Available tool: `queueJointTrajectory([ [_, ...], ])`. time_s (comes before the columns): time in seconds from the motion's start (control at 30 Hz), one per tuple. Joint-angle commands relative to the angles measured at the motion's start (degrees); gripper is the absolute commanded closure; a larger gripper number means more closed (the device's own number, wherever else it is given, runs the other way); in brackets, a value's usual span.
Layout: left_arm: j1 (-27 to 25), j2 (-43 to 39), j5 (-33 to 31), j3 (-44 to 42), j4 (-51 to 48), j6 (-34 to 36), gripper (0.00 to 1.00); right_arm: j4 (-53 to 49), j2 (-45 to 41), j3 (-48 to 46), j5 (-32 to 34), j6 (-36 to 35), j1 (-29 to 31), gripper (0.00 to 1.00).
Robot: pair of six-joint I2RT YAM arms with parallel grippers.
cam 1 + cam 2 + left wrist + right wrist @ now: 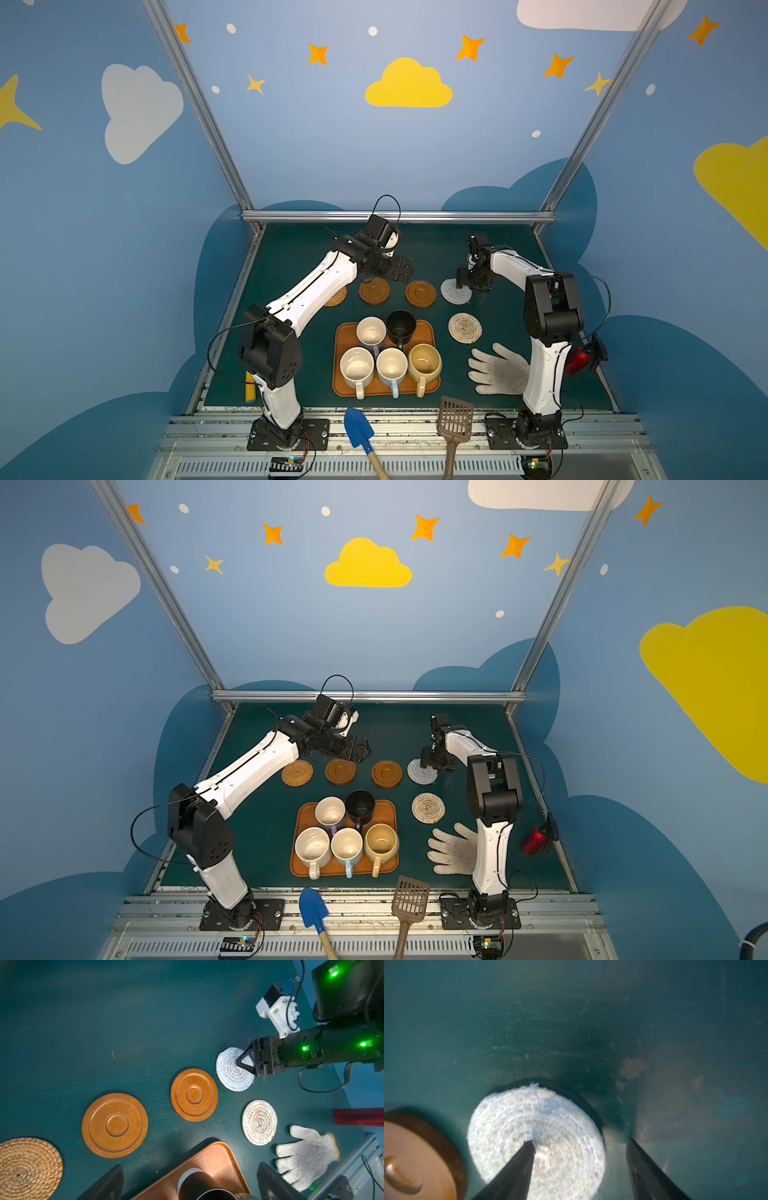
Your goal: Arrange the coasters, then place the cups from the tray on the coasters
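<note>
Five coasters lie on the green mat: orange rattan (297, 773), two brown wooden (374, 291) (420, 294), grey-white rope (451, 294) and beige rope (465, 328). The orange-brown tray (432, 386) holds the lilac (371, 332), black (401, 324), cream speckled (356, 368), pale blue (391, 368) and tan (424, 362) cups. My right gripper (579, 1141) is open low over the grey-white coaster (550, 1126). One of its fingers is over the coaster's middle and the other past its rim. My left gripper (405, 270) hangs open and empty above the back edge of the tray.
A white work glove (498, 370) lies right of the tray, beside the right arm. A red object (577, 359) sits at the mat's right edge. A blue trowel (359, 428) and a brown slotted scoop (455, 415) rest on the front rail. A yellow strip (250, 386) lies front left.
</note>
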Motion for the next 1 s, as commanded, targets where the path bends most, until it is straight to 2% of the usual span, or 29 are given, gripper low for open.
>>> queueJointTrajectory([
  [0.0, 0.33, -1.91, -0.87, 0.84, -1.55, 0.79, 0.0, -2.46, -7.13, -1.42, -1.25, 0.03, -0.16, 0.29],
  [0.17, 0.22, -2.36, -1.46, 1.69, -4.48, 3.14, 0.0, -4.05, -16.11, -10.1, -5.13, 1.01, 0.6, 0.29],
  [0.4, -0.61, -4.43, 0.05, -1.1, -4.01, 2.29, 0.0, -8.8, -24.79, -21.7, -3.6, 2.34, 6.15, 0.22],
  [0.53, -0.66, -5.04, 1.33, -3.0, -2.38, 1.41, 0.0, -8.28, -24.91, -25.43, -4.88, 2.26, 9.54, 0.22],
  [0.63, -0.66, -4.9, 1.44, -3.38, -2.22, 1.26, 0.0, -7.07, -24.55, -27.09, -4.51, 2.25, 12.46, 0.25],
  [0.77, -0.67, -4.95, 1.88, -4.27, -1.23, 1.16, 0.0, -5.89, -23.63, -27.21, -3.99, 3.07, 14.56, 0.27],
  [0.97, -0.49, -4.87, 2.0, -4.73, -0.42, 0.87, 0.0, -8.95, -19.34, -23.98, 1.93, 2.0, 14.9, 0.32],
])
